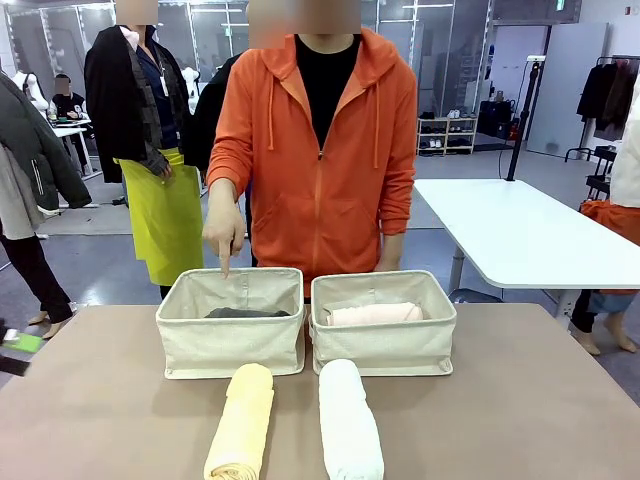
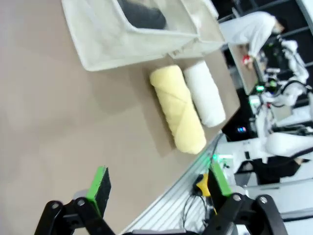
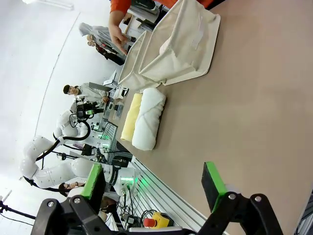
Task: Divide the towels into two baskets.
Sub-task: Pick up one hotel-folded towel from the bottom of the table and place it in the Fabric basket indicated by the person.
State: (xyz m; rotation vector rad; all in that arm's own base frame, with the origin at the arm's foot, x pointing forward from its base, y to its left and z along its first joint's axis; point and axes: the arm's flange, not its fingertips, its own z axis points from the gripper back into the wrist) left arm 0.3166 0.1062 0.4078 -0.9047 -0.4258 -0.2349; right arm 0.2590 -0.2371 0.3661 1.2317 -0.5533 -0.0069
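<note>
Nearest, left tool [image 2: 159,180] spread wide above the smooth brown table [image 2: 58,127], green pads well apart, holding nothing. Right tool [image 3: 152,178] likewise wide, holding nothing.

Farther out, well apart from either tool, two soft terry-cloth rolls flat on the table, just beside each other: pale yellow towel [image 1: 241,420] to the left, white towel [image 1: 350,420] to the right. Long axes running toward the baskets, far ends close up to the basket fronts; touching or not, cannot tell.

Beyond, two matching beige canvas bins, rectangular, soft-walled, rolled at the rim, side by side. Dark grey towel [image 1: 245,313] lying in the left basket [image 1: 230,345], pale pink towel [image 1: 375,314] in the right basket [image 1: 385,348]. Four towels counted: two on the table, one in each basket.

Farthest, a person in an orange hooded jacket [image 1: 320,170] at the table's far edge, one hand [image 1: 222,225] pointing a forefinger down at the left basket's far rim.
</note>
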